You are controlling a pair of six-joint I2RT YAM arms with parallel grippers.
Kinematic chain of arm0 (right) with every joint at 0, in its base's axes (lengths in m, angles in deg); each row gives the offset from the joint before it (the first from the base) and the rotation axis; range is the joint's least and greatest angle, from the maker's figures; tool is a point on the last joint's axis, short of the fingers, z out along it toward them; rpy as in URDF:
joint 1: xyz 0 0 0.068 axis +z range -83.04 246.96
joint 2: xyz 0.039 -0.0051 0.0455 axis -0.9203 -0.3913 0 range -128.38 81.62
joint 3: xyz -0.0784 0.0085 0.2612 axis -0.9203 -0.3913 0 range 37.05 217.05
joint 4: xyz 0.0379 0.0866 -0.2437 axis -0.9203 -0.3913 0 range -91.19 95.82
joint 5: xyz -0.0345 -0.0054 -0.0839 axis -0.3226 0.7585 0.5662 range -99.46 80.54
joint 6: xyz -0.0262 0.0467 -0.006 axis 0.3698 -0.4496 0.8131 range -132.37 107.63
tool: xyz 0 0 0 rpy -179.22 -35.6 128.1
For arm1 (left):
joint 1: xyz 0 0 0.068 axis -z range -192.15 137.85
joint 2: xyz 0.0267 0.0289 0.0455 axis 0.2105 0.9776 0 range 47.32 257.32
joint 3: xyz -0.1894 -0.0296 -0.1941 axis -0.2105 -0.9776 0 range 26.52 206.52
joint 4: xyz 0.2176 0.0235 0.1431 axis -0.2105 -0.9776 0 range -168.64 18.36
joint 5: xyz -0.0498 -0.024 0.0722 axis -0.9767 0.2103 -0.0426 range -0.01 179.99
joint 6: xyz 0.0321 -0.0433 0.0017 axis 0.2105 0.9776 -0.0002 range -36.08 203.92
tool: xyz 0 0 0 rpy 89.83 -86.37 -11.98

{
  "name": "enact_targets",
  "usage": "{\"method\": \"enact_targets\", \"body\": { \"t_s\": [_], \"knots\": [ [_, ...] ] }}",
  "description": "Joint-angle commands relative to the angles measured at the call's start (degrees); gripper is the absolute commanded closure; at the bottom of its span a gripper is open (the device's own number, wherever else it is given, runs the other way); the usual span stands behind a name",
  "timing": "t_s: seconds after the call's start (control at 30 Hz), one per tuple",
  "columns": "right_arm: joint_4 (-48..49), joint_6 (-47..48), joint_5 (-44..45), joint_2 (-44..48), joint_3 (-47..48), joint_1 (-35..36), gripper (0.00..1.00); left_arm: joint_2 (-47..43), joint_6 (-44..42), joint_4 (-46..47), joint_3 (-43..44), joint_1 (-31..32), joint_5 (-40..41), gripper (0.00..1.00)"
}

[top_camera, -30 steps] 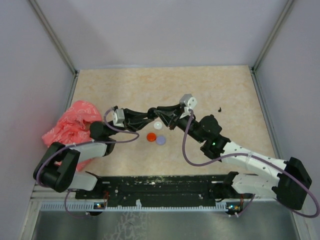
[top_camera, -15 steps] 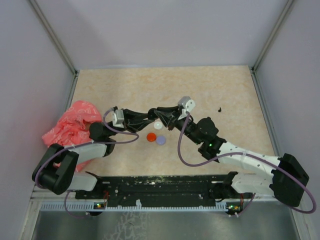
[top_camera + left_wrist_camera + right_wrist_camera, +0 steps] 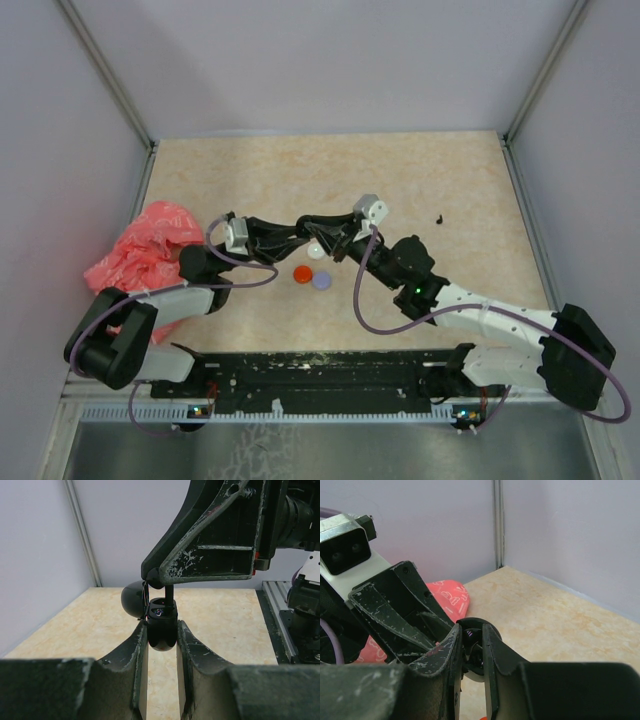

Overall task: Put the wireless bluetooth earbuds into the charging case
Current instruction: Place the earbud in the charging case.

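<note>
Top external view: the left gripper (image 3: 296, 238) and right gripper (image 3: 320, 236) meet tip to tip over the middle of the table (image 3: 420, 170), just above a white disc (image 3: 316, 251). A red disc (image 3: 302, 272) and a lilac disc (image 3: 321, 281) lie beside it. A tiny dark bit (image 3: 438, 218), perhaps an earbud, lies well apart to the right, and a pink bag (image 3: 140, 255) sits at the left edge.

Left wrist view: the left fingers clamp the black charging case (image 3: 161, 630) upright, its lid (image 3: 132, 600) swung back and its mouth open. The right gripper's tip hangs directly over that mouth, a slim dark stem below it reaching into the case.

Right wrist view: the right fingers stand narrow at the case's rim; whether they pinch an earbud cannot be told.

The step in hand appears to be seating an earbud in its well. The next move likely calls for a small, straight press down and then a release, with the left grip holding the case steady.
</note>
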Motion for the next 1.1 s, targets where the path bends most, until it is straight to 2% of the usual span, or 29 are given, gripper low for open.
{"method": "enact_targets", "body": {
  "t_s": [0.0, 0.5, 0.67, 0.77, 0.9, 1.07],
  "knots": [
    [2.1, -0.8, -0.7, 0.2, -0.2, 0.8, 0.86, -1.1, 0.6, 15.2, 1.1, 0.4, 2.0, 1.0],
    [-1.7, -1.7, -0.9, -0.8, 0.7, 0.8, 0.86, -0.8, 1.7, 15.1, 1.2, 0.4, 2.4, 1.0],
    [-3.8, -2.4, -1.0, -1.7, 1.9, 0.8, 0.81, -0.7, 1.7, 15.2, 1.2, 0.5, 2.3, 1.0],
    [-4.5, -2.7, 0.0, -1.5, 2.0, 0.8, 0.75, -0.7, 1.4, 15.1, 0.9, 0.5, 2.6, 1.0],
    [-6.4, -2.7, 1.5, -0.2, 2.5, 0.9, 0.6, -0.5, 1.0, 15.2, 0.4, 0.4, 3.1, 1.0],
    [-12.1, -1.7, 4.1, 2.7, 4.5, 0.9, 0.52, 0.1, 0.0, 15.2, -0.9, 0.4, 4.3, 1.0]
  ]
}}
